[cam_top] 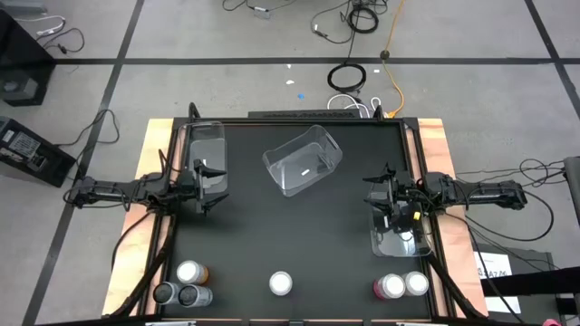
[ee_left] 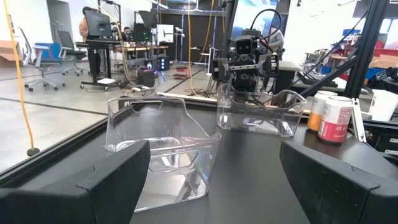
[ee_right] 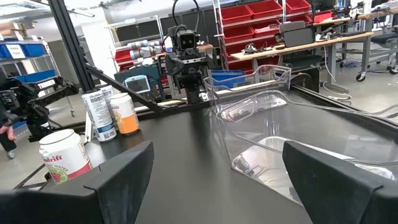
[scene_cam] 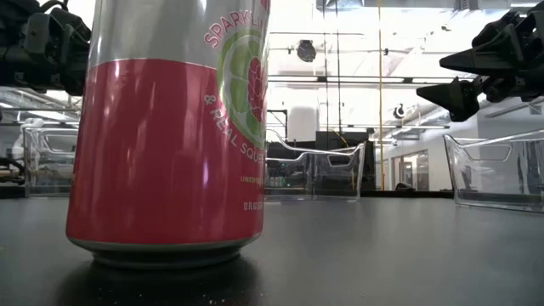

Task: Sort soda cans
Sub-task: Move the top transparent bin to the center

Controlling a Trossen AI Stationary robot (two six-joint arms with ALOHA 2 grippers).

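Observation:
Six soda cans stand upright along the table's near edge. In the high view an orange can (cam_top: 190, 272) and two silver cans (cam_top: 178, 295) are near left, a red-pink can (cam_top: 281, 283) is in the middle, and a red-pink can (cam_top: 388, 287) with one more can (cam_top: 416, 283) is near right. The middle can (scene_cam: 170, 127) fills the low view. My left gripper (cam_top: 210, 177) (ee_left: 208, 180) is open above the left bin. My right gripper (cam_top: 385, 195) (ee_right: 214, 180) is open above the right bin's far end.
Three clear plastic bins sit on the black table: one at the left (cam_top: 207, 154), one turned askew at the far middle (cam_top: 304, 160) (ee_left: 161, 146) (ee_right: 292, 137), one at the right (cam_top: 401, 240) (ee_left: 261, 115). Bare tabletop lies between the arms. People and equipment show in the room beyond.

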